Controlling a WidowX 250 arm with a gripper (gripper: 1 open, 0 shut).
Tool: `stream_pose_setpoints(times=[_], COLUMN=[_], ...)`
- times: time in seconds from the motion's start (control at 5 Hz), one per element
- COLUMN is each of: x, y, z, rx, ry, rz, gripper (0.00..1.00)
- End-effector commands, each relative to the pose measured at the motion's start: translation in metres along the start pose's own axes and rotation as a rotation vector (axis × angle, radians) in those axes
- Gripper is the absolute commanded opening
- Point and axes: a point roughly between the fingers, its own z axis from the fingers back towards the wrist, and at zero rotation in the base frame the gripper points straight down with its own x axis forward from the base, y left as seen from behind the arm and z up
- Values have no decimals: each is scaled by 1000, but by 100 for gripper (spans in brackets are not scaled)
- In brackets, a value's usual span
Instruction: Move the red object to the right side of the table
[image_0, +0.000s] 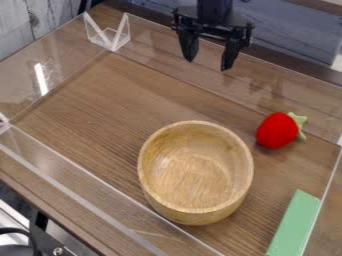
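**strawberry at the right edge, gripper empty at the back**

the toy strawberry (278, 129) lies on its side on the wood-grain table (107, 110), close to the right-hand acrylic wall, green cap pointing right. the black gripper (211, 50) hangs over the far side of the table, well apart from the fruit, fingers spread wide with nothing between them. a wooden bowl (197, 171) sits near the front centre, left of the strawberry. a flat green block (297, 226) lies in the front right corner.
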Motion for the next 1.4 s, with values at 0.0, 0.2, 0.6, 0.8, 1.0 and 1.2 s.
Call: stream_pose_setpoints(times=[0.0, 0.2, 0.6, 0.8, 1.0, 1.2], x=[8, 7, 5, 3, 2, 0], y=[9, 18, 28, 29, 30, 28], z=[7, 3, 7, 13, 18, 21], rx=[10, 20, 42, 47, 51, 53], ry=[-44, -45, -62, -73, -82, -92], rz=[12, 22, 34, 42, 49, 49], gripper=[100, 100, 100, 100, 100, 100])
